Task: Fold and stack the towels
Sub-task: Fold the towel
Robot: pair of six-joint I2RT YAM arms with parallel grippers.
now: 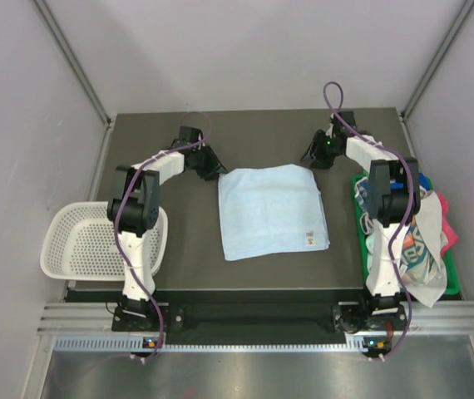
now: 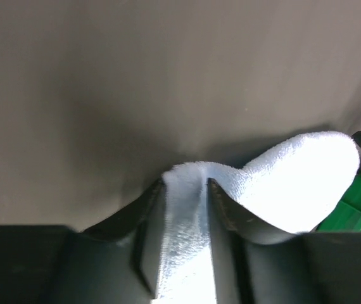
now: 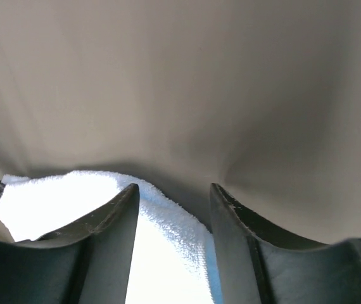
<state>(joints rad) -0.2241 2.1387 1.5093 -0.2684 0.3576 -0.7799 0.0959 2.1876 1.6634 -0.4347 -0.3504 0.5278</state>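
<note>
I see the pale blue towel [image 1: 272, 212] lying flat at the middle of the dark table [image 1: 187, 258]. My left gripper [image 2: 185, 183] pinches a raised fold at its far left corner. My right gripper [image 3: 174, 190] sits at the far right corner, fingers [image 3: 114, 221] apart, with the towel's edge between them, unclamped.

A dark desk [image 1: 187, 249] stands between pale grey walls [image 1: 21, 100]. A white mesh basket [image 1: 83, 243] sits at its near-left corner, overhanging the left edge. A green tray [image 1: 358, 223] lies along the right edge. A ribbed metal rail [image 1: 245, 317] runs along the near side.
</note>
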